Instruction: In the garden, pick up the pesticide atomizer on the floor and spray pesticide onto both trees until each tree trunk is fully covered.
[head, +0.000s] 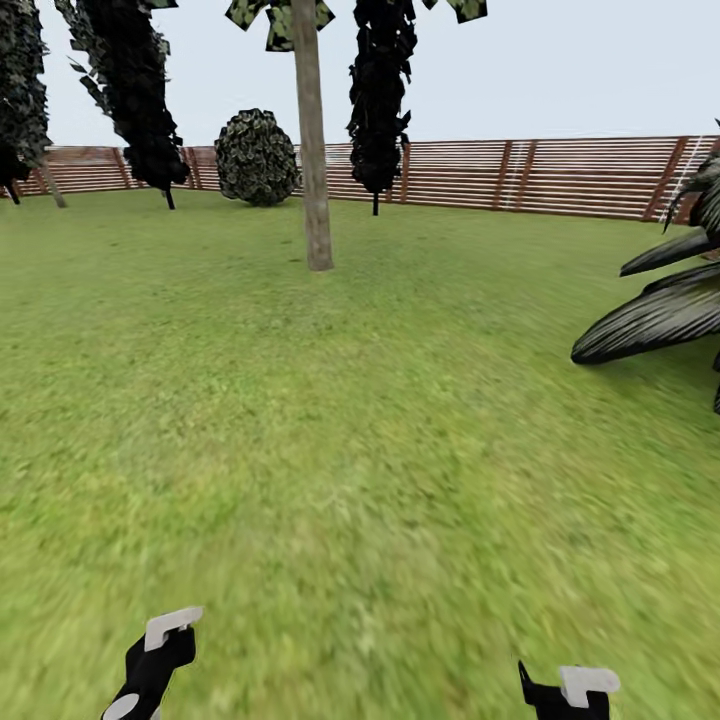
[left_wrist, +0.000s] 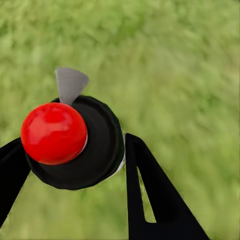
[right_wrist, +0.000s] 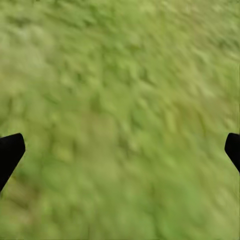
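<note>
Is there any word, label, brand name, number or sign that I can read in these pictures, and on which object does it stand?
None: no readable text in any view.
The atomizer held in the left gripper shows a red cap and black body, with no label visible.
The tree trunk, the wooden fence and the lawn carry no sign or number.

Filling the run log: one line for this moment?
left pincer: shut on red-topped black atomizer | right pincer: open | thick grey-brown tree trunk: ahead

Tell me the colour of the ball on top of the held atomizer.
Bright red ball, clearest in the left wrist view.
</note>
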